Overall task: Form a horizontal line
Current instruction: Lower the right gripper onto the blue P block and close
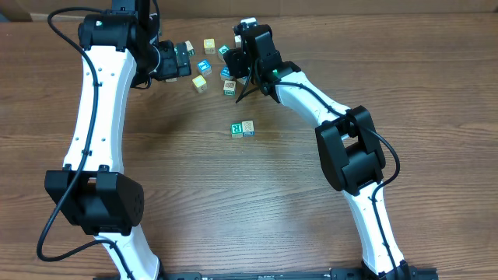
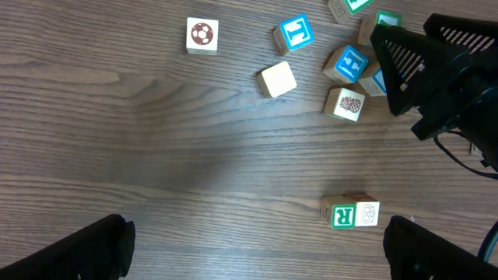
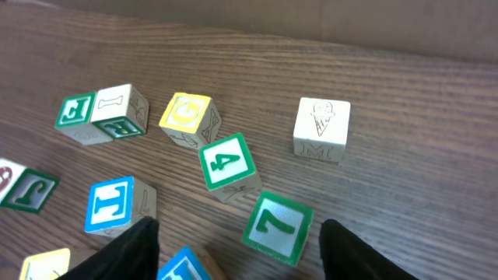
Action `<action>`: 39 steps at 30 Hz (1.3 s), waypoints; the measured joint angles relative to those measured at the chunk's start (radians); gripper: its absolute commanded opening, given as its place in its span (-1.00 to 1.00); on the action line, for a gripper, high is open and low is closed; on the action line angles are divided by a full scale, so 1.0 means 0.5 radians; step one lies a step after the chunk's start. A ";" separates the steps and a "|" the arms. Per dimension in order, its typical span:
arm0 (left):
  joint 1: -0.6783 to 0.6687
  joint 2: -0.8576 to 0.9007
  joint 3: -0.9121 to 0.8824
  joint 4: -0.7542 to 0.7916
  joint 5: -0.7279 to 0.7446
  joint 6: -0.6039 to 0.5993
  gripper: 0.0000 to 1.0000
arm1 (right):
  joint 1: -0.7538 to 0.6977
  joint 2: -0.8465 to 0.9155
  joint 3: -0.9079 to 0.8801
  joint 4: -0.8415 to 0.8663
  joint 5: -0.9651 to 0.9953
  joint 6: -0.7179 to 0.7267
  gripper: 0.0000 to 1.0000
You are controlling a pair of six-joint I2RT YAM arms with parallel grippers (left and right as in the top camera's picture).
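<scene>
A green R block (image 1: 236,129) and a pale pretzel block (image 1: 247,127) sit side by side at mid-table; they also show in the left wrist view, the R block (image 2: 343,216) touching the pretzel block (image 2: 366,214). Several loose blocks (image 1: 204,66) lie scattered at the far side. My left gripper (image 1: 180,59) hovers left of them, open and empty (image 2: 257,257). My right gripper (image 1: 237,58) is over the cluster, open (image 3: 241,257), with a green 7 block (image 3: 278,225) between its fingers, not gripped. Nearby lie a green 4 block (image 3: 227,163) and a yellow G block (image 3: 187,115).
A soccer-ball block (image 2: 202,36), a yellow letter block (image 2: 278,79) and a pineapple block (image 2: 345,103) lie apart from the pair. An ice-cream block (image 3: 322,128) stands alone. The right arm (image 2: 443,70) hangs over the cluster. A cardboard wall (image 3: 311,19) runs behind the table.
</scene>
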 measured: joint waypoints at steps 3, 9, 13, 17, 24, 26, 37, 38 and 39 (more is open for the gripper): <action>0.000 0.000 0.000 -0.001 0.000 0.001 1.00 | 0.000 0.002 0.000 -0.002 0.000 0.008 -0.31; 0.000 0.000 0.000 0.000 0.000 0.001 1.00 | -0.002 0.001 0.025 -0.260 0.005 0.008 -0.62; 0.000 0.000 0.000 0.000 0.000 0.000 0.99 | -0.002 -0.040 0.040 -0.324 0.005 0.005 -0.37; 0.000 0.000 0.000 -0.001 0.000 0.001 1.00 | -0.005 -0.092 0.069 -0.401 0.005 0.001 -0.28; 0.000 0.000 0.000 -0.001 0.000 0.001 1.00 | -0.008 -0.095 0.072 -0.607 0.005 -0.005 0.07; 0.000 0.000 0.000 0.000 0.000 0.001 0.99 | -0.010 -0.095 0.072 -0.668 0.005 0.001 0.07; 0.000 0.000 0.000 -0.001 0.000 0.000 1.00 | -0.019 -0.095 0.072 -0.858 0.006 0.008 0.03; 0.000 0.000 0.000 -0.001 0.000 0.001 1.00 | -0.019 -0.095 0.072 -0.861 0.006 0.010 0.08; 0.000 0.000 0.000 -0.001 0.000 0.000 1.00 | -0.019 -0.095 0.072 -0.852 0.006 0.010 0.16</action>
